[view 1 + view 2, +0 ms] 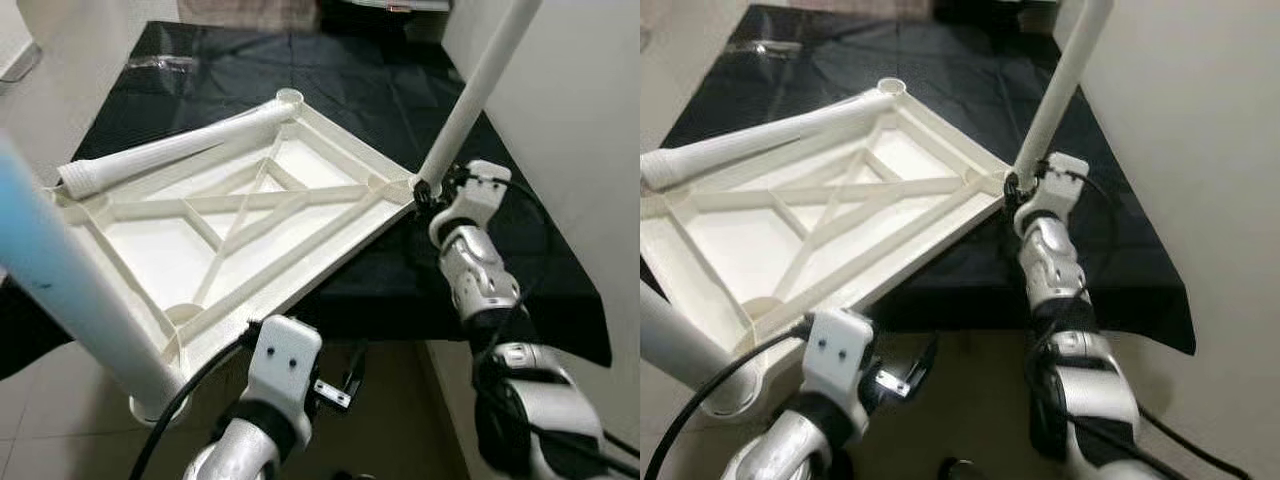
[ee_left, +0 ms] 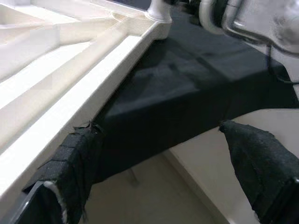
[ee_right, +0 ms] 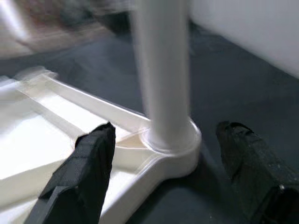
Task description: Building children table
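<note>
We have the tabletop (image 1: 230, 230) lying upside down, ribs up, on the black-covered bench (image 1: 400, 110), its near edge hanging out past the bench rim. One leg (image 1: 475, 95) stands in the far right corner socket, another leg (image 1: 70, 290) stands at the near left corner, and a loose leg (image 1: 170, 150) lies along the far edge.

Our right claw (image 3: 173, 158) sits at the base of the right leg with its fingers spread wide on either side, gripping nothing. Our left claw (image 2: 154, 186) is also wide open, one finger (image 2: 70, 163) against the near rim of the tabletop and the other off in the air.

The risk we see: the tabletop overhangs, so a push down on the near rim could tip it off the bench, and a sideways nudge from the right claw could lean the leg out of its socket if it is not seated; the right wrist view is blurred, so we cannot tell how firmly it sits.

The head views show the whole layout and the overhang; the wrist views show the finger gaps and the collar at the socket.
</note>
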You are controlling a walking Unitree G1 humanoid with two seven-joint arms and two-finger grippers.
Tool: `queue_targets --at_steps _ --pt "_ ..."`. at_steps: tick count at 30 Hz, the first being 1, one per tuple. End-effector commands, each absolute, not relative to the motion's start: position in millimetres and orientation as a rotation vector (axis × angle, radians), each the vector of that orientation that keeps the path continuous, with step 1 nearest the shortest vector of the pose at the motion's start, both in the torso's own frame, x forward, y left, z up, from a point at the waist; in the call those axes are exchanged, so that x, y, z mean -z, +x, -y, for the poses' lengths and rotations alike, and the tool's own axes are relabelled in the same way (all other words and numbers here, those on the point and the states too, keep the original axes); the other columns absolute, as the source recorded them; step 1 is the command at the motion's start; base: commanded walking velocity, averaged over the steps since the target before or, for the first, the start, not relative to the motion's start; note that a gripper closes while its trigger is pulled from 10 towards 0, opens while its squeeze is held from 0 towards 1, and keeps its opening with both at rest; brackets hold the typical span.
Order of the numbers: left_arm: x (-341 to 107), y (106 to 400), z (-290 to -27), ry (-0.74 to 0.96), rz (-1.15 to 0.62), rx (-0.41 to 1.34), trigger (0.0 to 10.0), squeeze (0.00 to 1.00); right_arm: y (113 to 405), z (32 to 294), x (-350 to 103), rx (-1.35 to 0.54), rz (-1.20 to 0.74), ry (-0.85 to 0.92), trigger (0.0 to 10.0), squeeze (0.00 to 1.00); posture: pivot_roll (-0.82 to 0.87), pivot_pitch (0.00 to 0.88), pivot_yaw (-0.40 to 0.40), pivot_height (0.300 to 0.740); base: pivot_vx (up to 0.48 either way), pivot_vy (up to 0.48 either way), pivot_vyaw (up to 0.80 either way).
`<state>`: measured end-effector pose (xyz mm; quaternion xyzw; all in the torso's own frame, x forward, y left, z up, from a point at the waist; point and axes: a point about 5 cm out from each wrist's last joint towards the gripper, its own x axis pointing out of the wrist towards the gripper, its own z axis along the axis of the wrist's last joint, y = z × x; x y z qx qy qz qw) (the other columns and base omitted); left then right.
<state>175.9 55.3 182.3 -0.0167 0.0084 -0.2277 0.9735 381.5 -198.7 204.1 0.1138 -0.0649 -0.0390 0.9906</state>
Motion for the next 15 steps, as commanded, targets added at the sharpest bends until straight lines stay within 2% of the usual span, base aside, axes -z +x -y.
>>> queue_targets --at_steps 1,3,9,12,15 --pt "-178 174 -53 -0.034 -0.034 0.476 10.0 0.00 379 197 -209 0.050 0.147 0.229 10.0 0.00 0.05 0.084 -0.098 0.740 0.000 0.000 0.00" --pt "-172 174 -60 -0.018 -0.047 0.448 10.0 0.00 357 198 -200 -0.011 0.163 0.157 10.0 0.00 0.05 0.068 -0.094 0.740 0.000 0.000 0.00" --pt "-164 173 -72 -0.009 -0.074 0.397 10.0 0.00 324 189 -177 -0.099 0.115 0.024 10.0 0.00 0.04 0.037 -0.079 0.740 0.000 0.000 0.00" --pt "-154 172 -83 0.029 -0.108 0.364 10.0 0.00 296 175 -158 -0.180 0.056 -0.079 10.0 0.00 0.04 0.008 -0.068 0.740 0.000 0.000 0.00" --pt "-148 172 -88 0.058 -0.122 0.356 10.0 0.00 283 167 -147 -0.223 0.023 -0.139 10.0 0.00 0.04 0.000 -0.068 0.740 0.000 0.000 0.00"
